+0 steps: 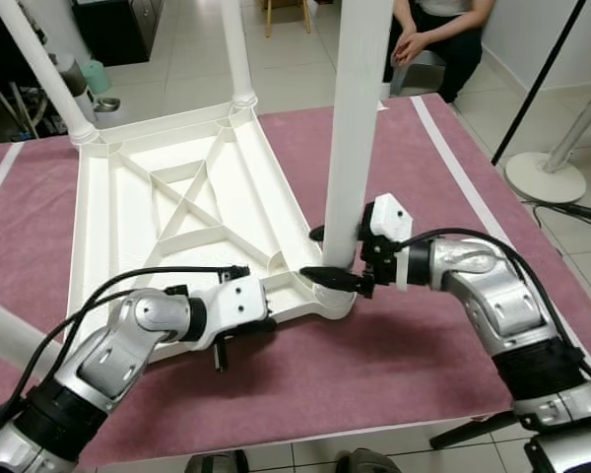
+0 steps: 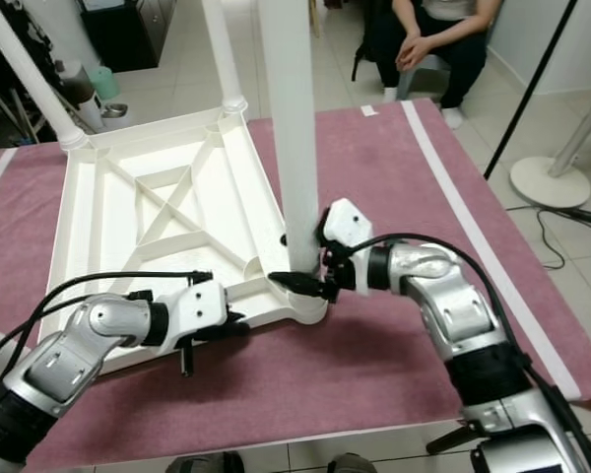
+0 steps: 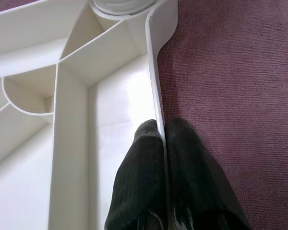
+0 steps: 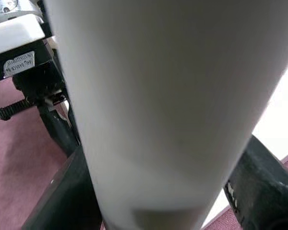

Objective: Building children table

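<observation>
A white plastic table top [image 1: 177, 212] lies upside down on a maroon-covered work table [image 1: 404, 365]. A white leg [image 1: 358, 118] stands upright in its near right corner socket. My right gripper [image 1: 327, 254] is shut on the base of this leg, one black finger [image 4: 62, 191] on each side of it [image 4: 173, 96]. My left gripper [image 1: 274, 313] is shut on the table top's front rim [image 3: 153, 86], just left of that corner. Its fingers [image 3: 139, 177] pinch the thin wall from both sides. Two more legs [image 1: 44, 69] [image 1: 234, 49] stand in the far corners.
A blurred white post [image 1: 0, 335] crosses the near left. A person [image 1: 438, 34] sits beyond the far edge with hands clasped. A fan base [image 1: 545, 177] and a slanted black pole [image 1: 542, 79] stand on the tiled floor to the right. The work table's front edge [image 1: 374, 429] is close.
</observation>
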Robot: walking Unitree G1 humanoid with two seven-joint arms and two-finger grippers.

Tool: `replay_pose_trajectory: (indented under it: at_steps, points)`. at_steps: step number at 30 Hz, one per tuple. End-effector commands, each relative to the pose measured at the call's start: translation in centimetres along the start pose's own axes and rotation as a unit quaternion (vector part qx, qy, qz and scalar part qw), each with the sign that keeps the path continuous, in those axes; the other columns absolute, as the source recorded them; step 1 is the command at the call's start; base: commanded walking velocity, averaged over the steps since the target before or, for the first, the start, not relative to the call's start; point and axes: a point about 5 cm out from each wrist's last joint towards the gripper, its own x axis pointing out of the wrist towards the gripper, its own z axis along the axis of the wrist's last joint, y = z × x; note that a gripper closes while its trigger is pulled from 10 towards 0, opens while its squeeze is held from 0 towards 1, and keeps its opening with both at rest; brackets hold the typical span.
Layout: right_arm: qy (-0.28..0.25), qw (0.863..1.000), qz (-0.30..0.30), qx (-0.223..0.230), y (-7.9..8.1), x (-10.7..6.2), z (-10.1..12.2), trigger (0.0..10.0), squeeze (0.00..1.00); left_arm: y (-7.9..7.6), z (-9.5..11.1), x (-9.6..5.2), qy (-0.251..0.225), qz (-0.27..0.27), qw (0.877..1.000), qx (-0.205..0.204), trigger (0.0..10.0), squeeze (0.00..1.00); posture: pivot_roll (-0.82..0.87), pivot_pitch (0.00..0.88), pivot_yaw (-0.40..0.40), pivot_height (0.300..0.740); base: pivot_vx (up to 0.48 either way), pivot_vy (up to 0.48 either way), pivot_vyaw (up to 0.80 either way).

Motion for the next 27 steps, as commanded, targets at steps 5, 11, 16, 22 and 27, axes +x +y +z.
replay_pose_trajectory:
  at_steps: [5,11,16,22,27]
  points:
    - [0.008,0.999,0.052,-0.004,-0.3,1.4,0.2,10.0,0.00,-0.6,1.2,-0.3,-0.028,-0.035,0.998,0.039,0.0,0.00,0.04,0.000,0.014,0.740,0.000,0.000,0.00]
    - [0.009,0.992,0.127,-0.001,0.8,2.8,0.2,10.0,0.00,0.1,0.6,-1.0,-0.017,-0.009,0.999,0.041,0.0,0.00,0.08,0.000,-0.013,0.740,0.000,0.000,0.00]
    - [0.010,0.988,0.151,0.005,1.1,3.1,-0.1,10.0,0.00,0.3,0.5,-1.4,-0.014,-0.007,0.999,0.048,0.0,0.00,0.08,0.000,-0.011,0.740,0.000,0.000,0.00]
    - [-0.012,0.993,0.117,0.021,0.5,3.5,-0.1,0.0,0.00,0.1,0.9,-1.0,-0.021,-0.001,0.999,0.043,0.0,0.00,0.07,0.000,0.014,0.740,0.000,0.000,0.00]
    - [-0.022,0.999,0.003,0.039,0.1,4.2,-1.1,0.0,0.00,0.9,1.5,-0.4,-0.031,0.015,0.999,0.042,0.0,0.00,0.07,0.000,0.060,0.740,0.000,0.000,0.00]
